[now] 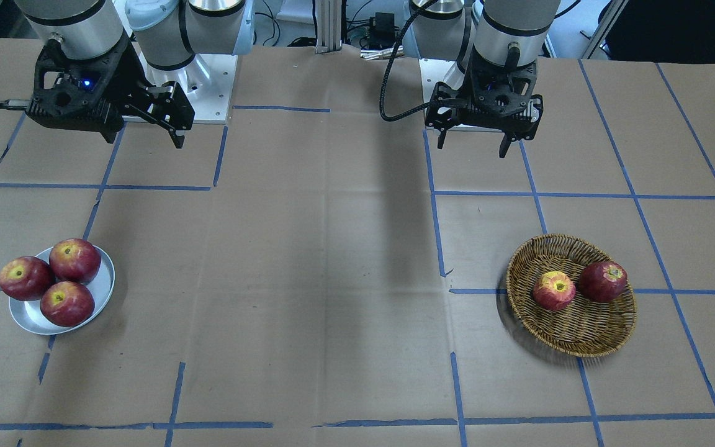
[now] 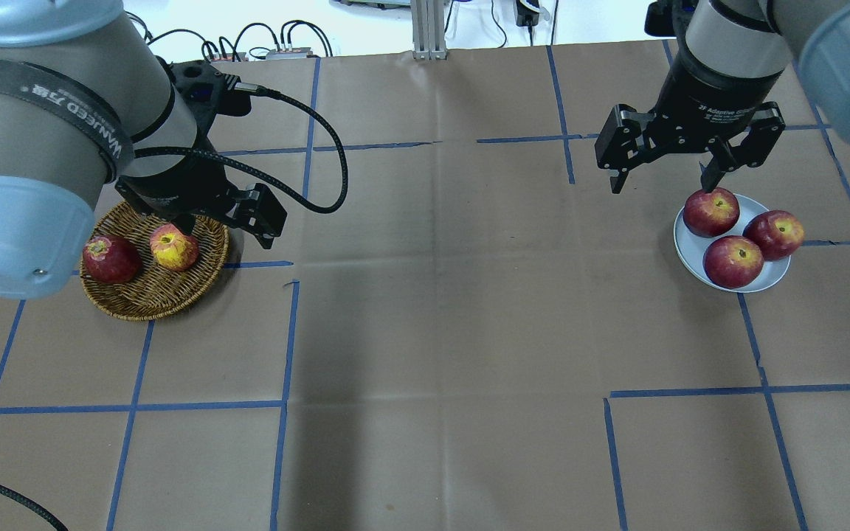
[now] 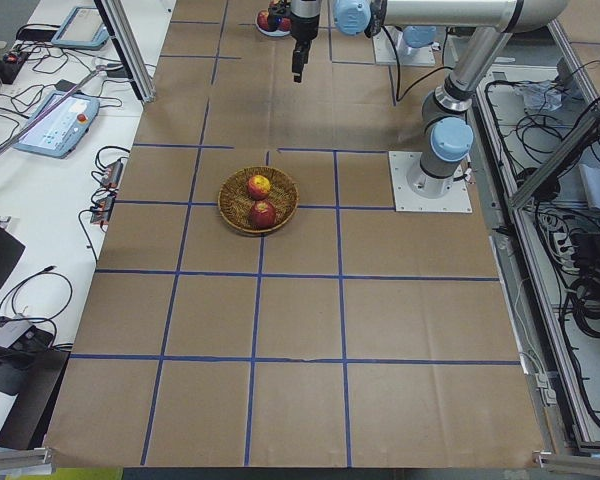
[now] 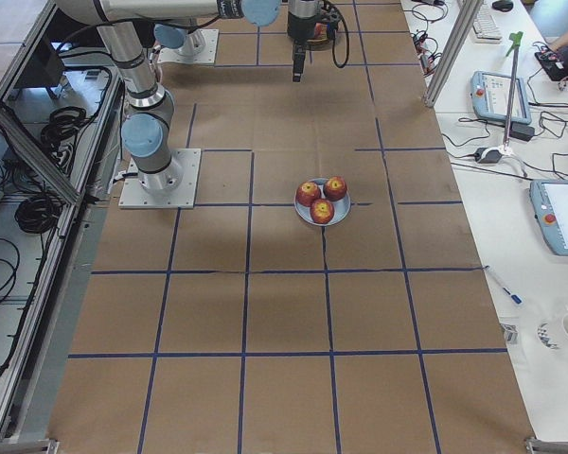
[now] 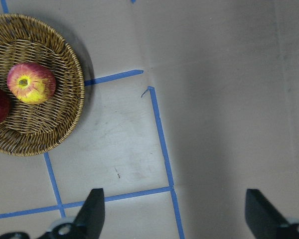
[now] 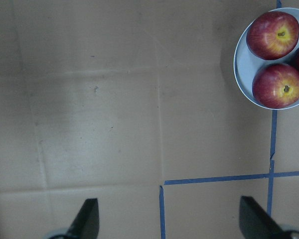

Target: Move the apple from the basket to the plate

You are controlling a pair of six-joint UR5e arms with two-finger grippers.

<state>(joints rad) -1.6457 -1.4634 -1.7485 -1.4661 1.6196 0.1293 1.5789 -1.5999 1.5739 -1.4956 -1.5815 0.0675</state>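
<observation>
The pinkish-red apple [image 1: 554, 290] with a yellow stem patch lies in the wicker basket [image 1: 581, 329], beside a darker red apple [image 1: 603, 281]. It also shows in the overhead view [image 2: 173, 247] and the left wrist view [image 5: 31, 82]. My left gripper [image 1: 472, 148] hangs open and empty above the table, beside the basket [image 2: 144, 295] toward the robot's base. The silver plate [image 1: 102, 287] holds three dark red apples. My right gripper [image 2: 661, 186] is open and empty, raised near the plate [image 2: 687, 247].
Brown paper with blue tape lines covers the table. The three apples [image 6: 278, 84] nearly fill the plate [image 6: 241, 64]. Each arm's base plate stands at the robot's side of the table. The wide middle strip between basket and plate holds nothing.
</observation>
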